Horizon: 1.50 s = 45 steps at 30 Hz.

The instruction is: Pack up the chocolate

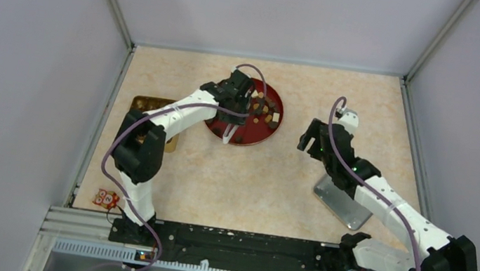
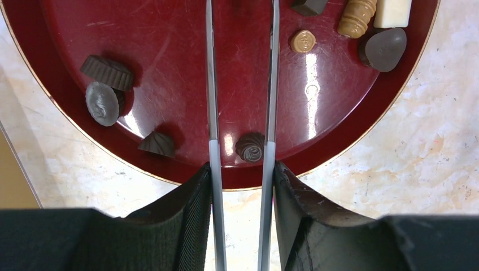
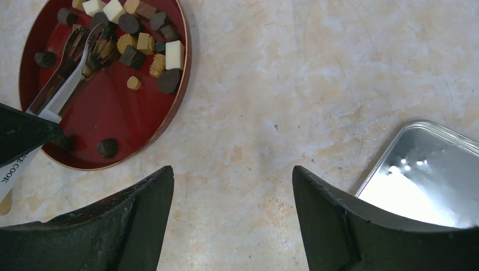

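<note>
Your left gripper (image 2: 240, 175) grips thin steel tongs (image 2: 210, 84) whose arms point straight at the brown, tan and white chocolate pieces (image 3: 141, 42) heaped on the round dark-red plate (image 2: 169, 56). That arm is nearer; your right gripper (image 3: 231, 186) hangs wide, empty.

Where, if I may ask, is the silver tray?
In the top view, the silver tray lies right of the red plate, partly under the right arm.

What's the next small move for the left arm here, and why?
Likely settle the tips of the tongs around one chocolate, then squeeze. The left gripper has its jaws on the tongs over the red plate, blades apart, tips among the chocolates, and no piece looks pinched yet.
</note>
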Each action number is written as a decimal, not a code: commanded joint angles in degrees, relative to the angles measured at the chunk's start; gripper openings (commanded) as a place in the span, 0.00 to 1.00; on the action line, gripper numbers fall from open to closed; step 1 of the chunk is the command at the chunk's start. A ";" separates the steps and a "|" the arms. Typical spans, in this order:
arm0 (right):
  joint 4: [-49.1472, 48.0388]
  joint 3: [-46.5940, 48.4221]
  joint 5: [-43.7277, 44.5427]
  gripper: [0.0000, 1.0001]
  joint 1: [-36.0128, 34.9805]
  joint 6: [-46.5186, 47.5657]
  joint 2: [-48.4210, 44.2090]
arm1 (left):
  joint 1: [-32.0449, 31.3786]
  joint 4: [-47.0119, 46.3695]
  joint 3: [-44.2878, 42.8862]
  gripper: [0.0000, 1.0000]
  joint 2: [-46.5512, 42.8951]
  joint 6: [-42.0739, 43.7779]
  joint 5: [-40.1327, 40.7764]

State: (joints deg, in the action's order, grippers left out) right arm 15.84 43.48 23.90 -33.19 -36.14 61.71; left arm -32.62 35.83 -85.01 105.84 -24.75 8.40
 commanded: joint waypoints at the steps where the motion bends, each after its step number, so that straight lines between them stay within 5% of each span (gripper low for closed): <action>1: -2.12 1.12 0.28 0.75 0.56 0.51 0.42 | -0.14 -1.97 -3.17 0.43 -0.20 0.69 1.16; 12: -2.81 2.06 -0.22 0.75 0.58 0.61 1.99 | -0.17 3.61 -2.73 0.19 -5.78 3.47 -0.19; 28: -6.10 5.99 -4.40 0.74 0.58 1.78 8.01 | 1.45 17.58 6.16 0.18 -23.84 2.08 10.87; 40: -8.05 6.26 -6.27 0.74 0.58 1.95 10.07 | 18.55 23.91 12.85 0.19 -37.53 3.81 8.09; 45: -7.54 6.44 -6.42 0.73 0.54 1.96 9.96 | 21.03 26.01 14.38 0.20 -38.96 3.32 8.73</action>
State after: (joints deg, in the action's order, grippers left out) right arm 10.15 46.98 17.98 -33.19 -34.61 71.44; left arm -12.49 60.82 -71.48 68.42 -21.74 16.82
